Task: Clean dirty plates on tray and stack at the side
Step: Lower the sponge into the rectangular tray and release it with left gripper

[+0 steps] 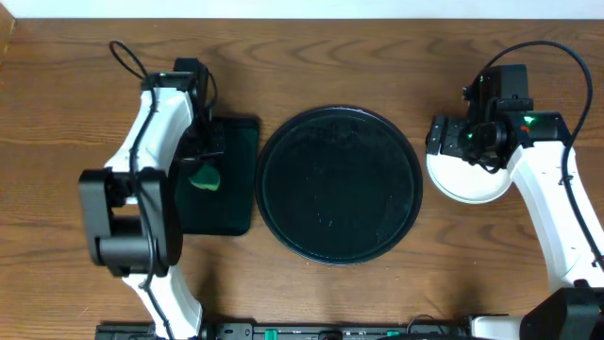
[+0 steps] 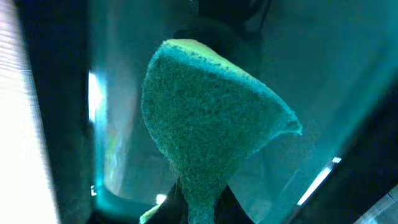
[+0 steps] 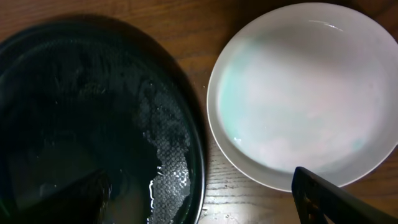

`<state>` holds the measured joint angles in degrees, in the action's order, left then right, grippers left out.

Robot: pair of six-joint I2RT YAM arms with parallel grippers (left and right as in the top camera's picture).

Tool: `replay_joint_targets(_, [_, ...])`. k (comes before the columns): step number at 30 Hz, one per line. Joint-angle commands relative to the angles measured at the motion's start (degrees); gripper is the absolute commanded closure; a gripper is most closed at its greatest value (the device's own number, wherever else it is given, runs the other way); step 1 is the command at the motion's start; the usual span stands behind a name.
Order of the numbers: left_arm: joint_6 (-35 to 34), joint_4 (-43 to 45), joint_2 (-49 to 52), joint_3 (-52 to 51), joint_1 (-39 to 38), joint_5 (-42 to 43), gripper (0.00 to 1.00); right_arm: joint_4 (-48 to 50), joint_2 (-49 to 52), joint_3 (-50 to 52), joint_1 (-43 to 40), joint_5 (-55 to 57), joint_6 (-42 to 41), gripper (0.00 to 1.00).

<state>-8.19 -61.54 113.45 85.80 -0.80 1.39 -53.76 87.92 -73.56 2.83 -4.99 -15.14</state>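
The left end effector is closed on a green, rough-textured scouring sponge. The sponge is pinched at its narrow middle, so its wide end fans out across the left wrist view. It hangs over the rectangular black tray on the left of the brown wooden table.

One dark finger of the right end effector crosses the corner of the right wrist view; this end effector is wide open.

Beyond that finger lies a small round white plate, glossy, with a shallow rim and only a faint teal tint along its left inner side. It rests on the table just beside the right edge of the large round glossy black tray. I cannot tell whether other plates lie under it. The round tray's floor is wet, with a fine mesh-like sheen.
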Motion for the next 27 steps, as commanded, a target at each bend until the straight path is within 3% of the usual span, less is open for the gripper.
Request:
replay_joint_targets(1, [-5.1, -0.4, 2.4, -0.5, 0.1, 1.0, 0.85, -0.3, 0.1, -0.7, 0.3, 1.1, 3.6, 0.09])
replay_joint_targets(3, [-5.2, -0.4, 2.8, -0.5, 0.2, 1.0, 0.29, -0.5, 0.1, -0.8, 0.3, 0.5, 5.9, 0.09])
replay_joint_targets(4, [-5.2, -0.6, 2.7, -0.5, 0.2, 1.0, 0.23, -0.7, 0.1, -0.8, 0.3, 0.2, 6.1, 0.08])
replay_joint_targets(11, [-5.2, -4.6, -2.3, 1.3, 0.1, 1.2, 0.23, -3.7, 0.0, -3.1, 0.3, -5.0, 13.8, 0.04])
replay_joint_targets(20, [-5.2, -4.9, -25.5, 1.3, 0.1, 1.0, 0.22, -15.3, -0.4, -15.8, 0.3, -5.1, 16.1, 0.04])
replay_joint_targets(27, [-5.2, -4.9, -33.4, 1.3, 0.1, 1.0, 0.22, -22.5, -5.7, -23.9, 0.3, -5.6, 16.4, 0.04])
